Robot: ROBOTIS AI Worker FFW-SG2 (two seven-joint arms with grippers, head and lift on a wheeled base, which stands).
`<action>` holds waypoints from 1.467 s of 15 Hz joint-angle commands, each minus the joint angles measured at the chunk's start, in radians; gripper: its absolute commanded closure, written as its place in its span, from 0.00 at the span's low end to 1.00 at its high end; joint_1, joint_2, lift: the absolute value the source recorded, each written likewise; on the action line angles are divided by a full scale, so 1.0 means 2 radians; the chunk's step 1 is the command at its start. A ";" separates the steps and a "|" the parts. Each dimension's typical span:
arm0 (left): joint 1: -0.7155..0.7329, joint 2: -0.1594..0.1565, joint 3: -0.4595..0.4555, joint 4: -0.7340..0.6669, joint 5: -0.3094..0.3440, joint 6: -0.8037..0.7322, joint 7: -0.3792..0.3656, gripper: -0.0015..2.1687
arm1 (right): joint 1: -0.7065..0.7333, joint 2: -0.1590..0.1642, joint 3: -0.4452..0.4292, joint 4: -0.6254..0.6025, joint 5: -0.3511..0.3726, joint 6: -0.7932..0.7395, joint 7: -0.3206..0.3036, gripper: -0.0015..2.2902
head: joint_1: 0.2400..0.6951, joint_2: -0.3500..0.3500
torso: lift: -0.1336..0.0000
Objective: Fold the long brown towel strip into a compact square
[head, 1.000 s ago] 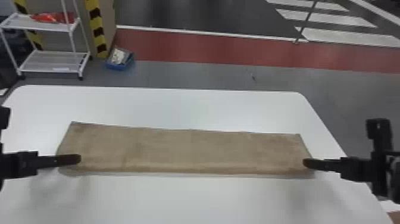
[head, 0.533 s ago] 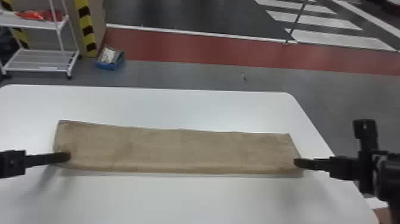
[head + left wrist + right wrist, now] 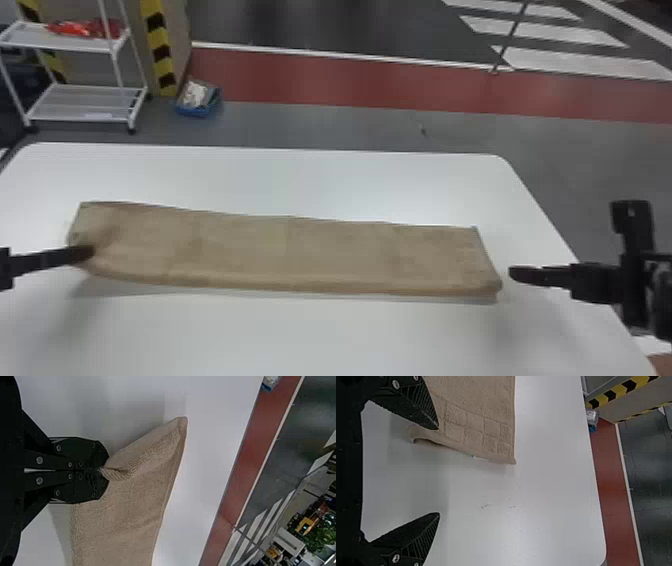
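Towel (image 3: 300, 255): white tag (image 3: 481, 458), right end | left end effector (image 3: 89, 252): pinching towel | right end effector (image 3: 513, 274): spread

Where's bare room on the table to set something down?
Between the towel and the far edge of the table, and along the towel's near side. Crowded: its ends, by the left end effector and right end effector.

- The left arm (image 3: 5, 272) enters at the head view's left edge; the left claw (image 3: 91, 251) points inward, fingers (image 3: 81, 449) pressed together.
- The right arm (image 3: 662, 307) enters at the right edge; the right claw (image 3: 514, 274) points inward, fingers (image 3: 417, 534) spread wide.
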 commanded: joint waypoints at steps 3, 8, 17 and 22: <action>-0.005 0.029 0.030 -0.013 0.008 0.014 -0.008 0.99 | -0.002 0.000 -0.001 -0.004 0.000 0.003 0.000 0.05 | 1.00 0.32 | 0.07; 0.029 -0.033 -0.001 -0.179 0.041 0.122 0.004 0.99 | -0.001 0.005 0.002 -0.012 0.002 0.016 0.000 0.05 | 1.00 0.33 | 0.07; 0.023 -0.108 -0.208 -0.217 0.038 0.114 0.120 0.99 | 0.015 0.008 -0.013 -0.038 0.005 0.037 0.004 0.05 | 1.00 0.00 | 0.07; 0.020 -0.108 -0.285 -0.204 0.062 0.108 0.167 0.99 | 0.015 0.008 -0.013 -0.042 0.002 0.039 0.004 0.05 | 1.00 0.00 | 0.07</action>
